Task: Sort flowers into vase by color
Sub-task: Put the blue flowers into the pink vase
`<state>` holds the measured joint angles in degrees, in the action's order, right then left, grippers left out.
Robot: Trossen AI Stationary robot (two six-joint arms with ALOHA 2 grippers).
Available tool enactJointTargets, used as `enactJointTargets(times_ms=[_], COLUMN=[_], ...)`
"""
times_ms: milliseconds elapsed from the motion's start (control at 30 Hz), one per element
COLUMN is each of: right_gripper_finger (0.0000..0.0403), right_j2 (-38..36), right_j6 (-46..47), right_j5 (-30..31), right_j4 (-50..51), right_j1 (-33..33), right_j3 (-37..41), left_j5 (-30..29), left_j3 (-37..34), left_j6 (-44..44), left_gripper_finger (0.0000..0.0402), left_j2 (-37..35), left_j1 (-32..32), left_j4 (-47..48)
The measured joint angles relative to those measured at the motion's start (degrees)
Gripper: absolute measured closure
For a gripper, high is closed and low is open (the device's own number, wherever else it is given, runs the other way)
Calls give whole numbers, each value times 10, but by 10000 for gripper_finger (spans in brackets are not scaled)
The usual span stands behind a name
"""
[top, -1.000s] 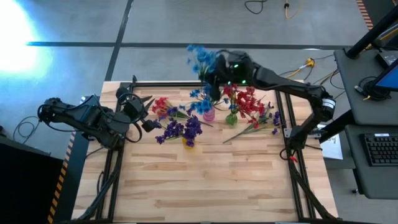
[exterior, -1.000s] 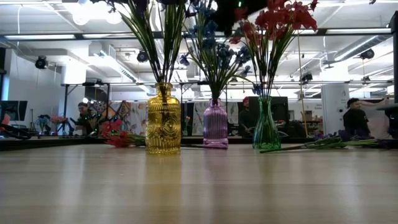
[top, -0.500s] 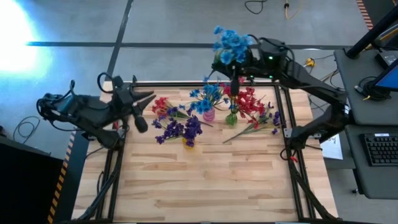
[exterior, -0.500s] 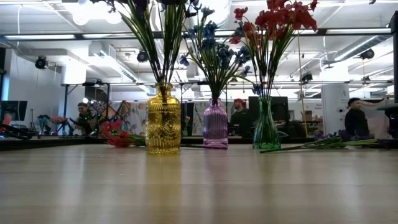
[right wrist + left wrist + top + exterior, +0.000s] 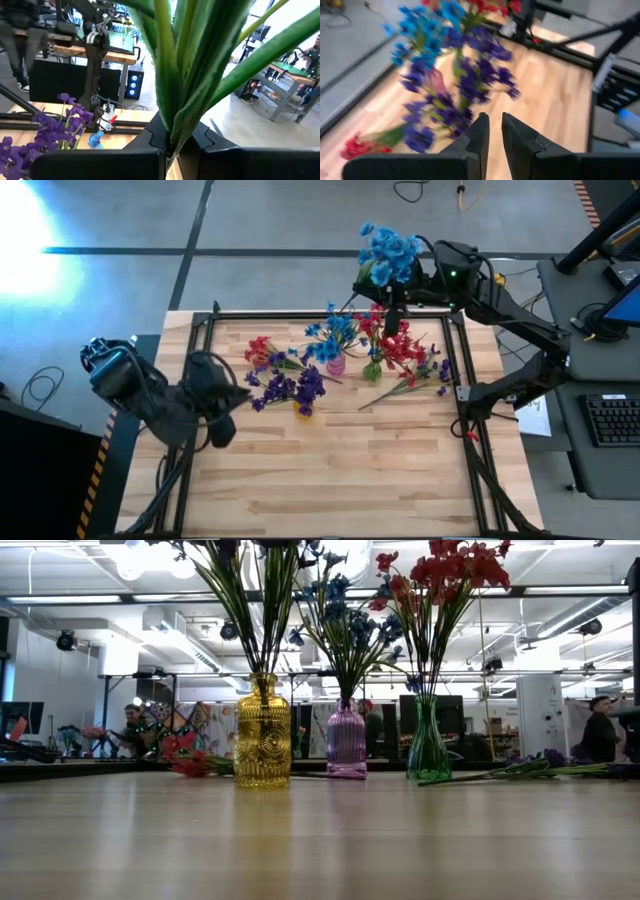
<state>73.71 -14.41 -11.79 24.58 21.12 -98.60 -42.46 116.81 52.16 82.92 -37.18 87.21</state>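
We see the right gripper [image 5: 392, 288] above the table's far edge, jaws clamped on a blue flower sprig [image 5: 390, 250]. The left gripper [image 5: 222, 428], jaws nearly together, holds nothing near the purple flowers [image 5: 288, 388].

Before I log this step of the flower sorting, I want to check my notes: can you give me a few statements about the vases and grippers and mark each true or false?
1. The right gripper is shut on a blue sprig. True.
2. The left gripper holds a purple flower. False: its fingers are nearly shut with nothing between them.
3. Three vases stand in a row: yellow vase, purple vase, green vase. True.
4. The green vase holds blue flowers. False: it holds red flowers.
5. No flowers lie on the table. False: loose sprigs lie beside the vases.
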Motion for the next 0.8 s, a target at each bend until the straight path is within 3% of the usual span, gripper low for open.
enactJointTargets(times_ms=[200, 367, 633, 800], right_gripper_finger=[385, 385, 385, 385], right_j2=[-2, -3, -13, -38], right_j6=[17, 30, 30, 6], right_j5=[-2, -8, -4, 57], right_j4=[8, 70, 116, 146], right_j1=[-1, -3, -23, -23], right_j3=[-32, -62, -77, -70], left_j5=[30, 36, 37, 25], left_j3=[94, 122, 71, 4], left_j6=[-3, -8, -30, -50], left_gripper_finger=[363, 363, 363, 363], left_j2=[66, 106, 145, 136], left_j1=[-29, -47, -63, -71], left_j4=[26, 28, 28, 26])
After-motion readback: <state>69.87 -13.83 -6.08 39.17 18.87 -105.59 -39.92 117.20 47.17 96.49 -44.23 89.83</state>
